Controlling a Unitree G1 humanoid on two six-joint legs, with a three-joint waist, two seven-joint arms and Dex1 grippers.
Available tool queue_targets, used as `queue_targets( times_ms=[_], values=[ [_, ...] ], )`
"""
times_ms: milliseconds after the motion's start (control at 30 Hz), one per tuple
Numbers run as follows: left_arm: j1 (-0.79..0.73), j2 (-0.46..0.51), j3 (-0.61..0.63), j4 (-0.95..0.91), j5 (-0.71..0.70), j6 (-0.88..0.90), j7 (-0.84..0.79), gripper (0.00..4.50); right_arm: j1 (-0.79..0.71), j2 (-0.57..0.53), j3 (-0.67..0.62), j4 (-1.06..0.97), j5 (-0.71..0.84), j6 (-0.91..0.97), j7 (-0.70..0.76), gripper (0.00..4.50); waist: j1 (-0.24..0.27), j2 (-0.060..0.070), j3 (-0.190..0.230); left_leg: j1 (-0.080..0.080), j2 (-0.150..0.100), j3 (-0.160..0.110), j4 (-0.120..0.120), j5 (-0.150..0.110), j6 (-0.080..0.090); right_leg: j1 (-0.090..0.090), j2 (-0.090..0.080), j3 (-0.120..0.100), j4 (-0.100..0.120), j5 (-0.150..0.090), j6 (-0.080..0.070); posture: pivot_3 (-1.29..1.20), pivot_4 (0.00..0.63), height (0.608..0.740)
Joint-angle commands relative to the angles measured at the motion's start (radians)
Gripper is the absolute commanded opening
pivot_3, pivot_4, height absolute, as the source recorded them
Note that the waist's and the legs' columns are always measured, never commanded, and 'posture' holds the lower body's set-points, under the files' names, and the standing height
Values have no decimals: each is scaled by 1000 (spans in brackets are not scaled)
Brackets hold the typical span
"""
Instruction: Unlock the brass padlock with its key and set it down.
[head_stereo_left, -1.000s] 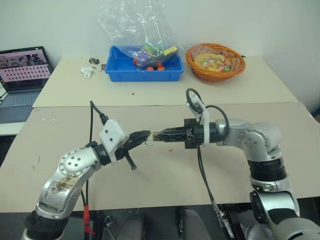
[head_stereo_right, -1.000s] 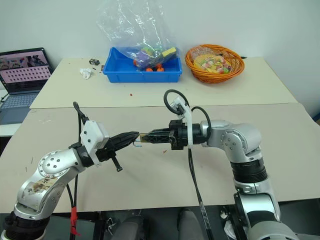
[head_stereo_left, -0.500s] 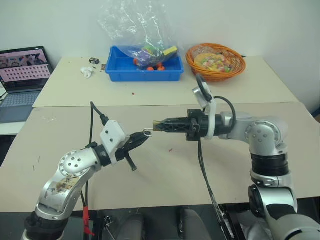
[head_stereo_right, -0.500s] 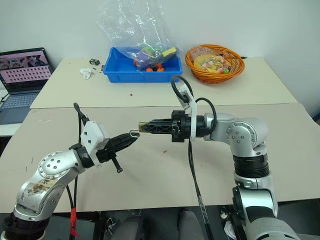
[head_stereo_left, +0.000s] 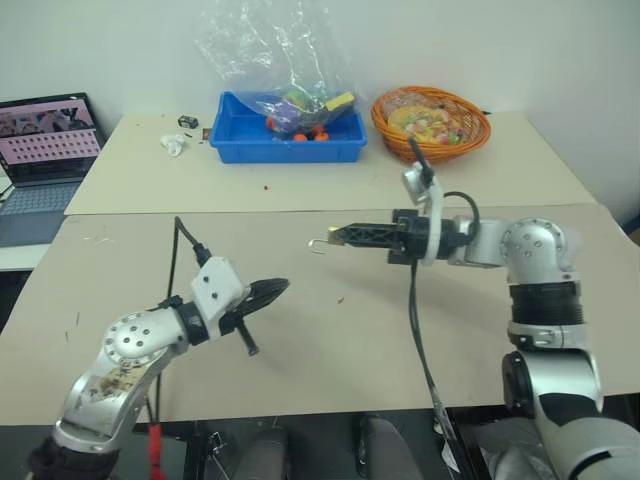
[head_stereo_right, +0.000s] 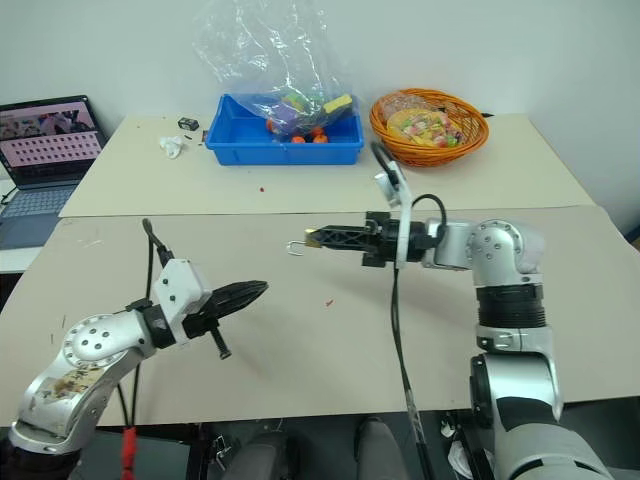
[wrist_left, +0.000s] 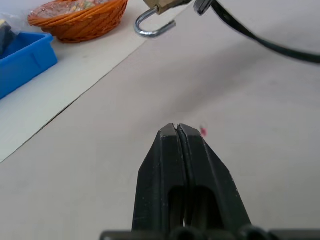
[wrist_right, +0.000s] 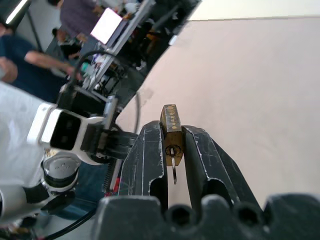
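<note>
Brass padlock (wrist_right: 171, 131), silver shackle swung open, clamped in right end effector (wrist_right: 172, 145); left end effector (wrist_left: 177, 131) closed.

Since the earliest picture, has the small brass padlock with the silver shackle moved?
Yes. The brass padlock, clamped in the right gripper, has come away from the left gripper and risen towards the blue bin.

A plain white wall (head_stereo_left: 520, 40) backs the scene. Two beige tables (head_stereo_left: 480, 170) stand end to end, the far one against the wall. A laptop (head_stereo_left: 45, 150) sits far left.
</note>
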Motion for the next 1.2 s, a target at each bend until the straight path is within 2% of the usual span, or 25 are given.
queue_targets(
  times_ms=[33,267,600,667,1000,1200],
  values=[
    [-3,35,25,-5,43,-162,-77,55,21,-19,77,34,-35,65,40,122,1,0,0,0,0,0,0,0,0,0,0,0,0,0,0,0,150,728],
    [-40,51,-1,41,89,-286,-137,55,32,-7,155,91,-88,90,95,122,1,0,0,0,0,0,0,0,0,0,-1,0,0,0,0,0,150,728],
    [-88,36,-30,33,65,-168,-120,55,74,-17,203,148,-193,17,138,122,1,0,0,0,0,0,0,0,0,0,0,0,0,0,0,0,150,728],
    [-104,28,-38,29,62,-140,-114,0,85,-16,210,157,-215,-5,146,1155,1,0,0,0,0,0,1,0,0,0,0,0,0,0,0,0,150,728],
    [-135,13,-55,21,59,-107,-111,0,107,-29,212,152,-278,-75,186,4460,-1,0,0,3,0,0,1,0,0,4,0,0,1,0,1,0,150,728],
    [-136,-10,-49,9,14,-46,-102,0,153,-146,265,80,-324,-166,285,4460,5,1,0,12,0,-2,1,-1,1,15,-1,-1,0,-3,4,0,150,728]
  ],
)
